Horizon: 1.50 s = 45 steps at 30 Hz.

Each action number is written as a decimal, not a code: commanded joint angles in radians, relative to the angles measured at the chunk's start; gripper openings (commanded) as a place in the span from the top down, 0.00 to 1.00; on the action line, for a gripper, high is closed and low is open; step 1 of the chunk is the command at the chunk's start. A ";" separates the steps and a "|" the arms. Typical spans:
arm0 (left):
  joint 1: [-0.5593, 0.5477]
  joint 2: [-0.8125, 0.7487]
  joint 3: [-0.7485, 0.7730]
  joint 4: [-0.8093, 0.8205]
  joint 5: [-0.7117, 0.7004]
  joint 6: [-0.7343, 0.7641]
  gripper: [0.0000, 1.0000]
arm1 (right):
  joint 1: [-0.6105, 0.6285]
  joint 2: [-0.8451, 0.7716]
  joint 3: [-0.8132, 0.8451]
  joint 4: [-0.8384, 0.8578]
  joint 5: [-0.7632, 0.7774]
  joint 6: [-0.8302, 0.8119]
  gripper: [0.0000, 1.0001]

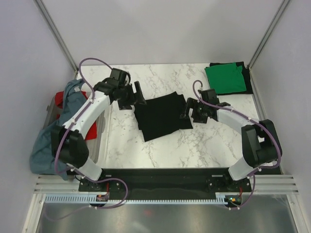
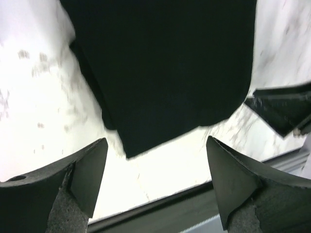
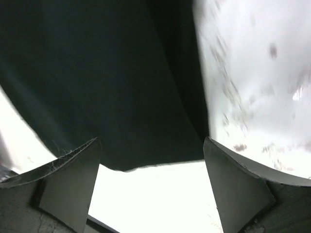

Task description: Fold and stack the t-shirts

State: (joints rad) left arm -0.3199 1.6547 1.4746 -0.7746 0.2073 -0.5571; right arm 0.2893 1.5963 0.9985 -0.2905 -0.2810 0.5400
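**A:** Where does the shirt in hand lie?

**B:** The black t-shirt (image 1: 163, 116) is flat in the middle of the marble tabletop (image 1: 194, 145). It is folded to a rough rectangle, set askew, with one tool at each side of it.

**A:** And the tools?

**B:** The left tool (image 1: 138, 93) is at the shirt's far-left corner and the right tool (image 1: 187, 110) at its right edge. Both wrist views show the fingers spread wide with nothing between them, only black cloth and marble below.

**A:** How will it handle?

**B:** I judge it light, limp and matte. It will sag and crease wherever it is unsupported, and a layer may slide off the one beneath. The left wrist view shows stacked edges along one side. I would pinch through all the layers at two corners of one edge, one tool to each, so the fold moves as one piece.

**A:** The other shirts?

**B:** A folded green t-shirt (image 1: 224, 78) sits at the far right corner. A grey-blue t-shirt (image 1: 46, 143) and a red t-shirt (image 1: 62, 99) lie crumpled over the bin (image 1: 103, 143) at the left.
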 commanded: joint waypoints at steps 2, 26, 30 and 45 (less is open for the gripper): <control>-0.080 -0.204 -0.263 0.023 -0.062 -0.026 0.13 | 0.007 -0.116 -0.139 0.091 -0.001 0.038 0.08; -0.248 -0.129 -0.767 0.560 -0.160 -0.211 0.40 | -0.007 -0.030 -0.297 0.192 0.008 -0.040 0.34; -0.248 -0.082 -0.752 0.594 -0.161 -0.198 0.68 | -0.010 -0.015 -0.319 0.215 0.006 -0.032 0.43; -0.239 -0.397 -0.657 0.238 -0.315 -0.109 0.98 | -0.013 -0.291 -0.388 0.058 0.022 0.028 1.00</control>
State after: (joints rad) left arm -0.5652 1.3571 0.7822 -0.3874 0.0032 -0.7200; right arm 0.2794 1.4208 0.6323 -0.1406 -0.2989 0.5491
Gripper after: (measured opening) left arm 0.033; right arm 0.011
